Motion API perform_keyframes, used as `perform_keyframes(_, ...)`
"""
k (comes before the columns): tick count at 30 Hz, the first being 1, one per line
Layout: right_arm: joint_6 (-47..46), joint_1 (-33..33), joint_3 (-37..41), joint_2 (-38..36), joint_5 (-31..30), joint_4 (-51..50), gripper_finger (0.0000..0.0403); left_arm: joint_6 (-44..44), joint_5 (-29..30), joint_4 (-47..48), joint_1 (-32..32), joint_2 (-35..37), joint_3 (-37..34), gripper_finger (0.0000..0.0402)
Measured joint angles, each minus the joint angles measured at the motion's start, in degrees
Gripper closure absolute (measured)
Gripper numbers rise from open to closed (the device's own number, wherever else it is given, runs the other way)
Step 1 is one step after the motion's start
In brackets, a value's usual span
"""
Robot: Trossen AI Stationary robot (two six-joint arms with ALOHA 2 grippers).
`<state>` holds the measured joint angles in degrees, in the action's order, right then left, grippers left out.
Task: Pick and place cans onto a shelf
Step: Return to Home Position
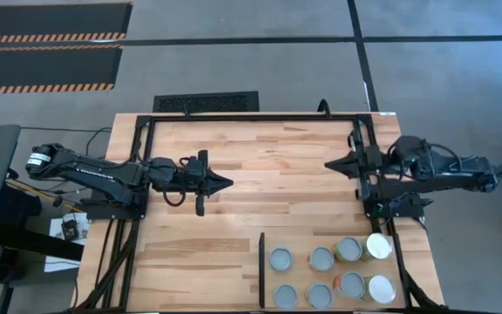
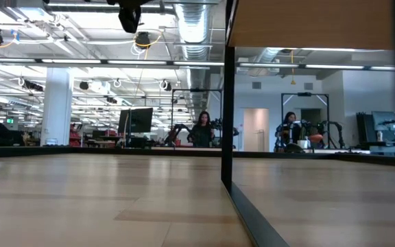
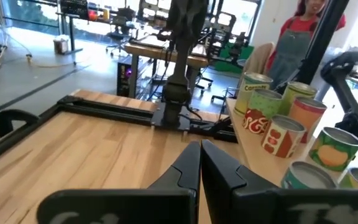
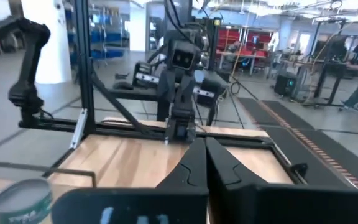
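Observation:
Several cans (image 1: 322, 258) with round silver-grey tops stand upright in two rows on the pale plywood shelf (image 1: 301, 278) at the table's near right. Its thin black divider (image 1: 261, 270) runs along the shelf's left edge. The cans also show in the left wrist view (image 3: 278, 127), with red, green and orange labels, and one shows in the right wrist view (image 4: 23, 199). My left gripper (image 1: 227, 183) is shut and empty above the table's middle left. My right gripper (image 1: 328, 164) is shut and empty at the far right, well behind the cans.
A black frame (image 1: 251, 116) runs along the table's far edge and down both sides. The plank tabletop (image 1: 260, 201) lies bare between the two grippers. In the low view the black divider (image 2: 228, 103) stands upright mid-picture. People stand in the room beyond the table.

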<state>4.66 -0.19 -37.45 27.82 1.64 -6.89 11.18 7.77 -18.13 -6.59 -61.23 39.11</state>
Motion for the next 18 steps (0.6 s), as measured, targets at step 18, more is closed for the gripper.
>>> perform_keyframes(18, -0.9, -0.1, 18.2, -27.0, -5.4, 1.8, 0.0399, -2.5, -4.5, -23.9, 2.0, 0.2, -14.2, 0.0402)
